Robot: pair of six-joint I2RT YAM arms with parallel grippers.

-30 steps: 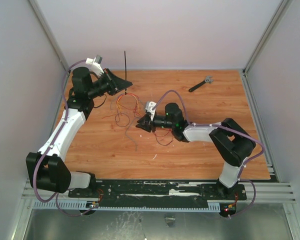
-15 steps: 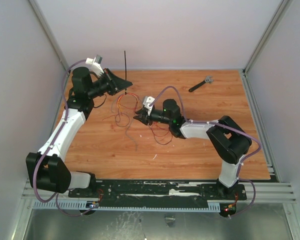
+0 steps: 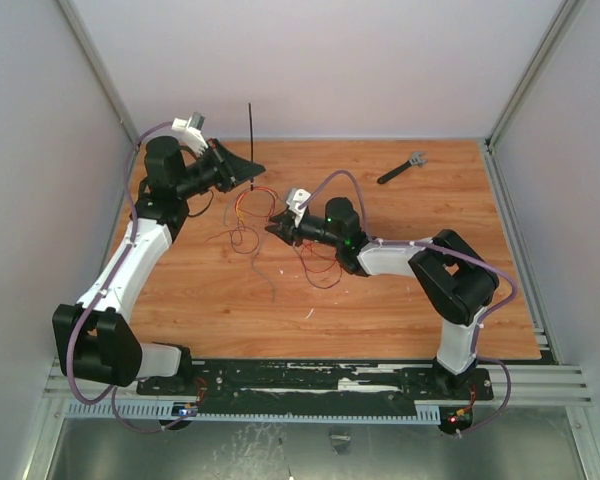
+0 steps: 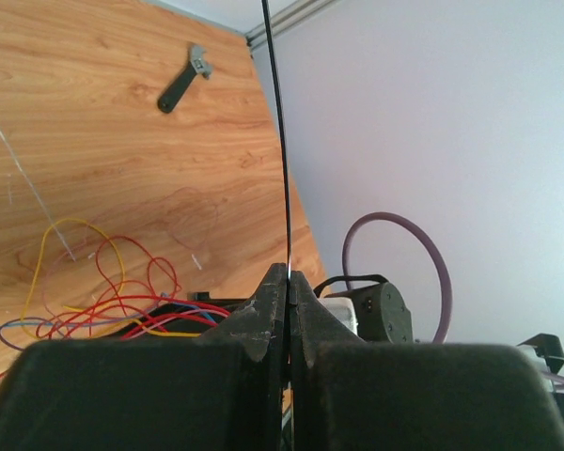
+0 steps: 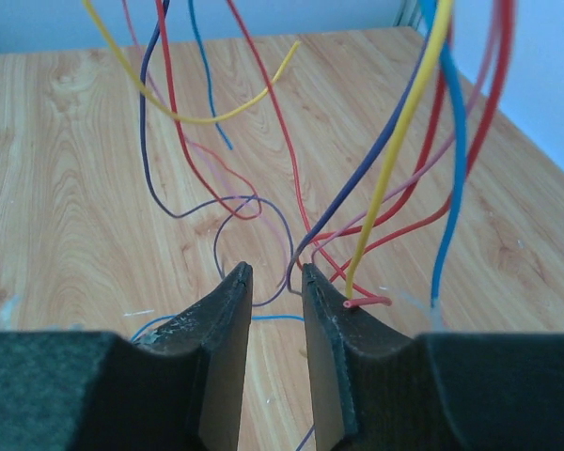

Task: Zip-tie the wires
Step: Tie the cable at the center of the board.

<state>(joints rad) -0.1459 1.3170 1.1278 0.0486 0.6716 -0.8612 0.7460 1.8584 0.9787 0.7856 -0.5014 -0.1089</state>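
No lettering, label, brand, number or sign legible in any view. Black tool (image 3: 401,168) on the counter (image 3: 380,310): any stamp too small to read.
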